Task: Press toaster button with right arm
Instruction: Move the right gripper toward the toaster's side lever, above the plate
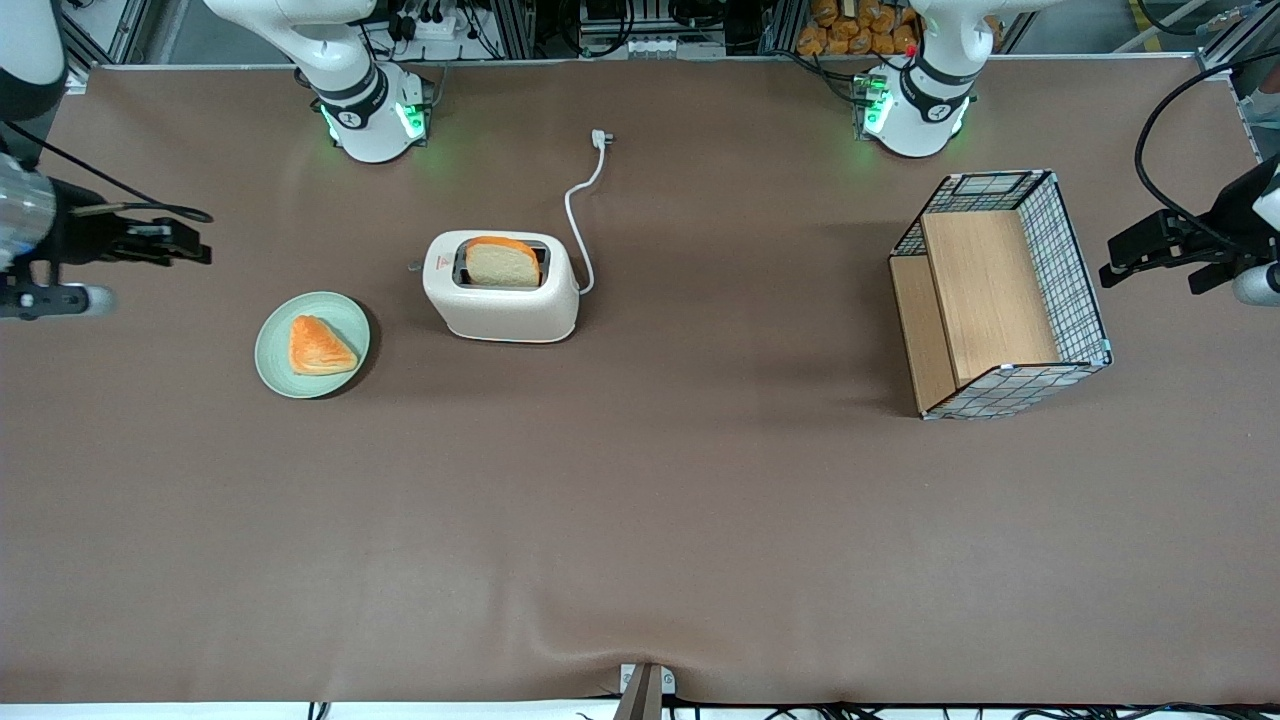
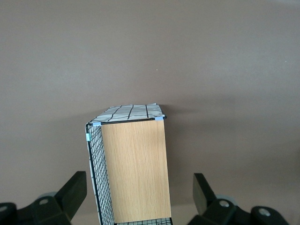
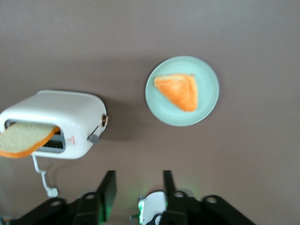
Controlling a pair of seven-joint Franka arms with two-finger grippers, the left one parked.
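Toaster (image 1: 503,297) first: it stands on the brown table (image 1: 640,520), toward the working arm's end, a bread slice (image 1: 501,263) standing in its top slot and a white cord (image 1: 580,225) trailing away from the front camera. Beside it, slightly nearer that camera, sits a green plate (image 1: 312,344) with a triangular pastry (image 1: 319,346). The right arm (image 1: 30,215) hangs well apart from the toaster at the table's edge, its gripper (image 3: 136,185) with fingers parted and nothing between them. The toaster's long axis points toward the gripper, and the narrow end facing it carries the toaster button (image 3: 94,138), which looks to be the small grey knob; a straight reach along that axis should meet it.
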